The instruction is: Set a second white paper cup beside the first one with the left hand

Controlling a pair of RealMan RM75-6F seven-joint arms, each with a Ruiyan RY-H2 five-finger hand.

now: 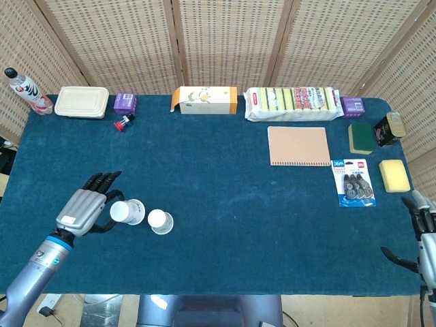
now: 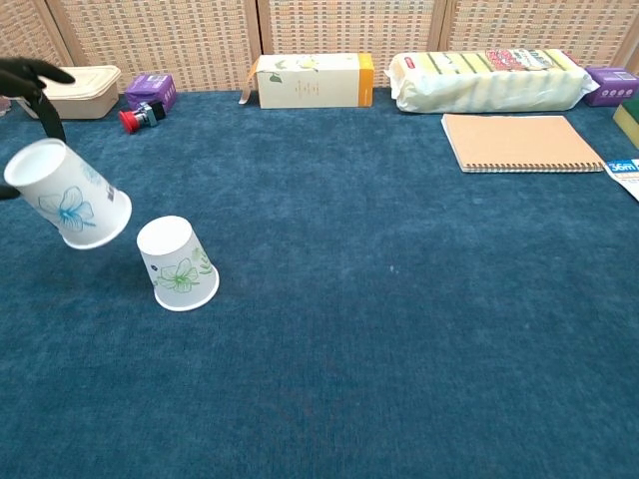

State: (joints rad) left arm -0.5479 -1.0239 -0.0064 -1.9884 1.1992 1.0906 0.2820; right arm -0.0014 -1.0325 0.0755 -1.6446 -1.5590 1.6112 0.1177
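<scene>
A white paper cup with a green flower print (image 1: 161, 221) (image 2: 177, 263) stands upside down on the blue cloth. My left hand (image 1: 85, 208) holds a second white cup with a blue flower print (image 1: 127, 212) (image 2: 66, 207) just left of the first, tilted and lifted off the cloth. In the chest view only the fingertips (image 2: 30, 72) of that hand show at the left edge. My right hand (image 1: 424, 235) is at the far right edge of the table, away from the cups, with its fingers spread and nothing in it.
Along the back edge stand a bottle (image 1: 27, 90), a lidded food box (image 1: 82, 102), a purple box (image 1: 125, 103), a small red item (image 1: 122, 123), a carton (image 1: 204, 99) and a sponge pack (image 1: 293, 103). A notebook (image 1: 298, 146), a blister pack (image 1: 353, 182) and sponges (image 1: 394, 175) lie at the right.
</scene>
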